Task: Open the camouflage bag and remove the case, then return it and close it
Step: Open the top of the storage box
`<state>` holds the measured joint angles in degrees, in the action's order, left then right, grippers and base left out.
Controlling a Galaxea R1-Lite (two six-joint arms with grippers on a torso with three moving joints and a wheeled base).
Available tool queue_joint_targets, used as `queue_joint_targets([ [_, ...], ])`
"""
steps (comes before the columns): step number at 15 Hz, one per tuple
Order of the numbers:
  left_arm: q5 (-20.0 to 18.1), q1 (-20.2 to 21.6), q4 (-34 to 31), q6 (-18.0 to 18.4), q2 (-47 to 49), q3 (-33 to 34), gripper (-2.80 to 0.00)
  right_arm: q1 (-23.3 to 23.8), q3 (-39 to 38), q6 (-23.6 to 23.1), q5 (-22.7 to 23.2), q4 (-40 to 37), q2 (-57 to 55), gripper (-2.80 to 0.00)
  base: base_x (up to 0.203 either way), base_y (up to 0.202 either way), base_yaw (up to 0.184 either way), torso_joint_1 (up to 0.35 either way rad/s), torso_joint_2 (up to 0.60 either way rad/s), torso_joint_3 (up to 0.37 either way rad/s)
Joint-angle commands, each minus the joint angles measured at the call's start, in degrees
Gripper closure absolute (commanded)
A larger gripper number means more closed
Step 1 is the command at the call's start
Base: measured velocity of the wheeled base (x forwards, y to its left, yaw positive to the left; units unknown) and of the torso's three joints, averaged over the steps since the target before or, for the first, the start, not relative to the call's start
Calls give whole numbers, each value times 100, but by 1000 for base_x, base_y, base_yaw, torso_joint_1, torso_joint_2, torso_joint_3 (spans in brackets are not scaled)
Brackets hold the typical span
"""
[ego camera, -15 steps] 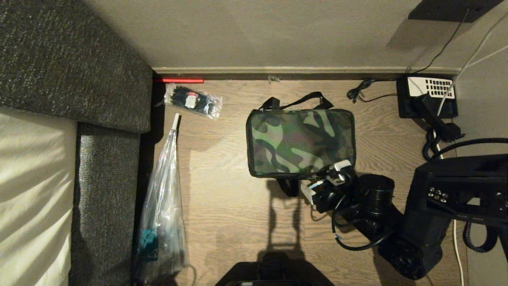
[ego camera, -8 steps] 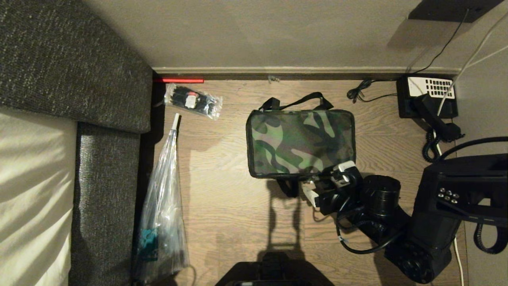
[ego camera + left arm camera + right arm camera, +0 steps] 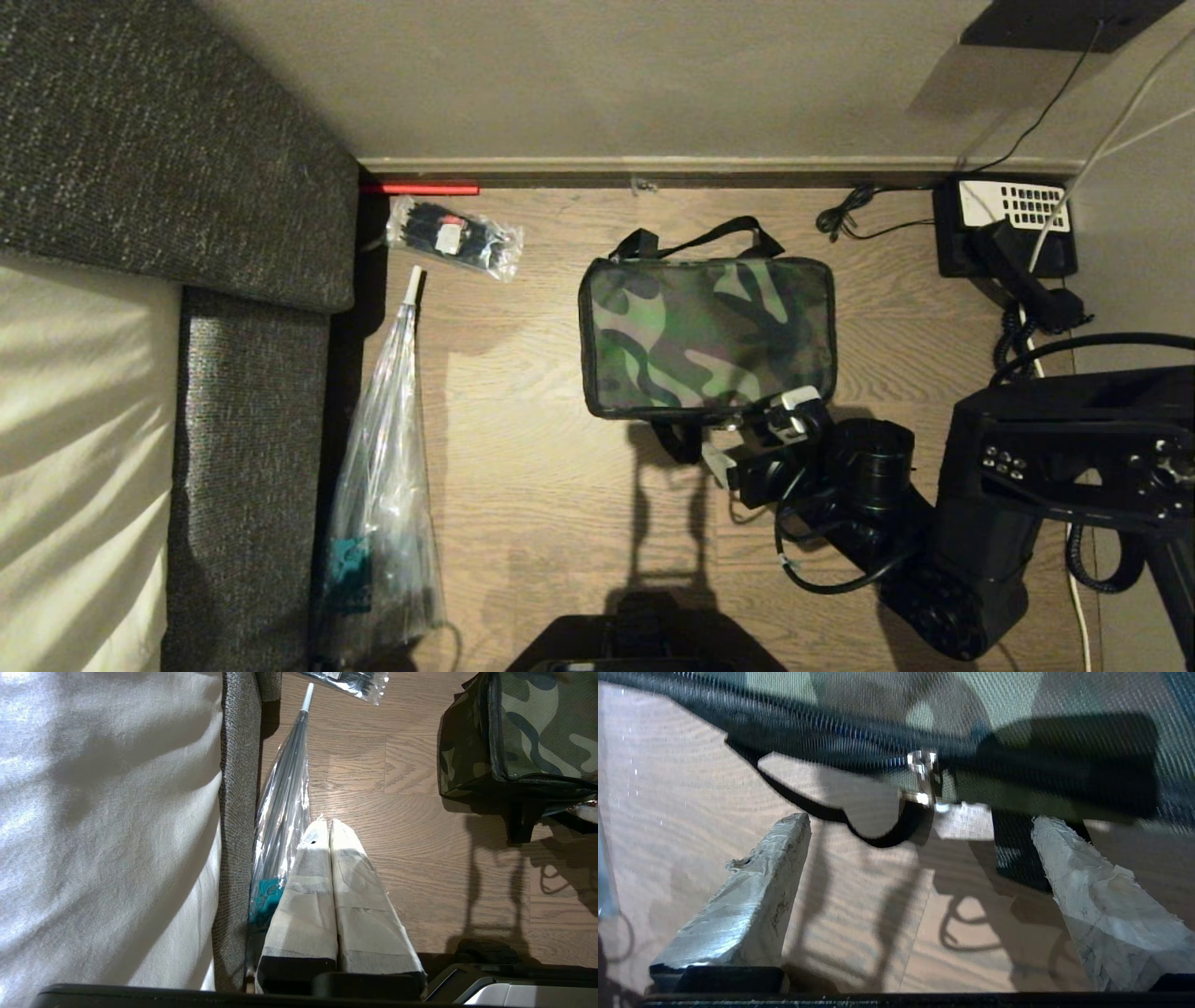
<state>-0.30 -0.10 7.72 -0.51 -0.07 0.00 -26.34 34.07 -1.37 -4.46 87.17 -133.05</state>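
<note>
While near camouflage bag (image 3: 707,336), right claw (image 3: 752,435) agape

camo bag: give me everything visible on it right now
The camouflage bag is a boxy soft fabric bag in green, black and tan with black trim. It lies flat on the wood floor, lid closed. A black carry strap loops out on the wall side, and another strap hangs off the near edge. A small silver zipper pull sits on the near edge seam. The right gripper is open just short of that pull; nothing grips the bag.
</note>
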Motion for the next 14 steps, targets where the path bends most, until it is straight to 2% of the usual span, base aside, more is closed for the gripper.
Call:
queue_joint_targets([
  [1, -5, 1, 8, -2, 7, 229, 0, -2, 144, -2, -10, 49, -88, -280, 0, 0, 0, 0, 0, 0],
  [11, -3, 1, 9, -2, 7, 229, 0, -2, 443, 216, -11, 49, -362, -280, 0, 0, 0, 0, 0, 0],
  [14, -3, 1, 11, -2, 7, 229, 0, -9, 331, 287, 28, 49, -65, -280, 0, 0, 0, 0, 0, 0],
])
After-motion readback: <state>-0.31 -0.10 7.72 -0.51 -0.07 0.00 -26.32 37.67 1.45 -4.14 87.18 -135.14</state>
